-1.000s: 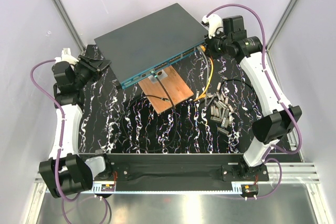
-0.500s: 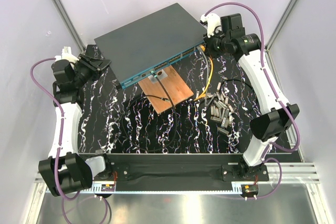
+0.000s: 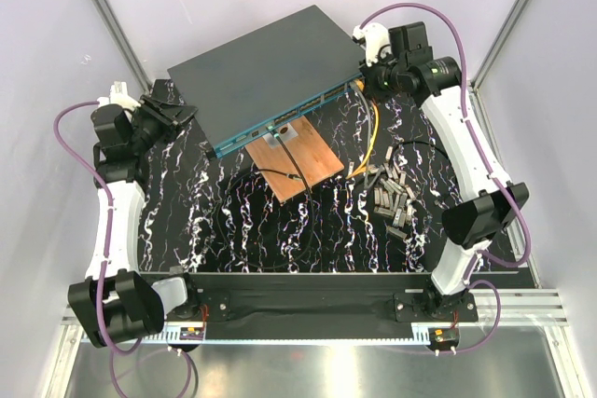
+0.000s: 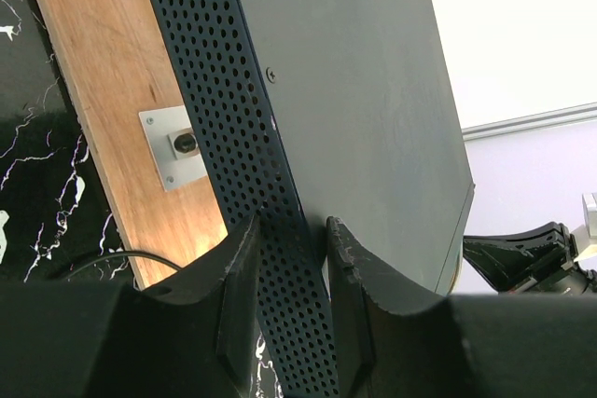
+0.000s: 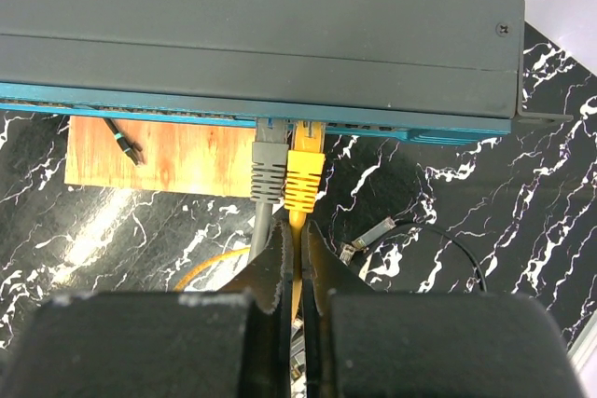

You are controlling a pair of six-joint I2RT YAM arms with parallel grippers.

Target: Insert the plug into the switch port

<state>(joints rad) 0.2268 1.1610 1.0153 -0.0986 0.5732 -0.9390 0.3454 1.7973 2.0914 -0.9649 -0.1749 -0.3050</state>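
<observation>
Nearer to us than the large flat dark-grey network switch [image 3: 270, 72], on the black white-veined marble tabletop [image 3: 233, 221], we see a loose heap of small grey connectors [image 3: 392, 195]. It lies well apart from the switch's teal-blue front edge, toward that edge's right end. Closer to the switch lies a small rectangular wooden board [image 3: 303, 160] with one end at the teal front; we cannot tell whether it touches the switch or slips beneath it. A small square metal plate with a round socket [image 4: 177, 146] sits on the board just beside the switch's teal front.

At the teal front itself, near its right end, the yellow plug [image 5: 304, 172] stands in the mouth of a port. We cannot tell how deep it is seated. A grey plug [image 5: 269, 170] sits in the neighbouring port, touching the yellow one's side. Our right gripper [image 5: 297, 230] is clenched on the thin yellow cable [image 5: 297, 223] just behind the yellow plug, its fingers pressed together around it.

At the switch's left end, our left gripper [image 4: 292, 223] grasps the switch, one finger on the perforated side wall and the other on the flat dark top.
</observation>
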